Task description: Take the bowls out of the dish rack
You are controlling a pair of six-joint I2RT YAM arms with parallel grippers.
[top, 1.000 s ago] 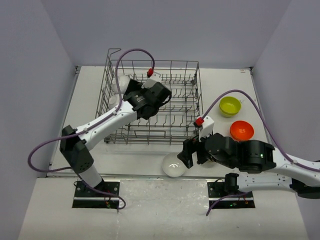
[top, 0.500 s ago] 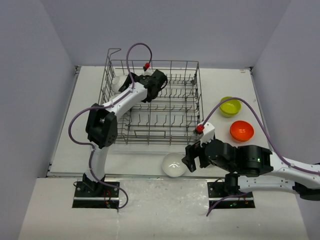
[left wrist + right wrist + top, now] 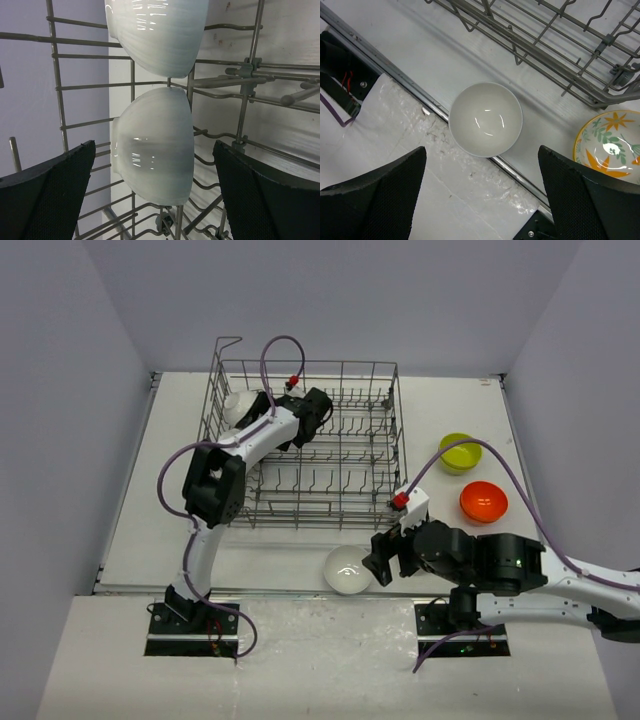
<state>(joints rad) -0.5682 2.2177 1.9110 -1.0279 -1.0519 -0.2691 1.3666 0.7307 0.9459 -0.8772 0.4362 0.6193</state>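
From above, the rack (image 3: 396,430) sits mid-table and looks mostly bare. A green bowl (image 3: 460,452) and an orange bowl (image 3: 483,501) stand on the table to its right. A white bowl (image 3: 348,569) sits at the near edge. The left gripper (image 3: 262,406) reaches into the rack's far left corner, beside a corner bowl (image 3: 237,405). The right gripper (image 3: 378,558) hovers by the white bowl

Left wrist: the fingers (image 3: 55,195) are spread wide and hold nothing. An upper bowl (image 3: 157,30) and a lower bowl (image 3: 155,145), both white, stand on edge among the tines, the lower one between the fingers but untouched

Right wrist: the fingers (image 3: 375,195) gape empty over the white bowl, with a floral bowl (image 3: 610,145) beside it

So four bowls are out, and at least two remain, I'd say
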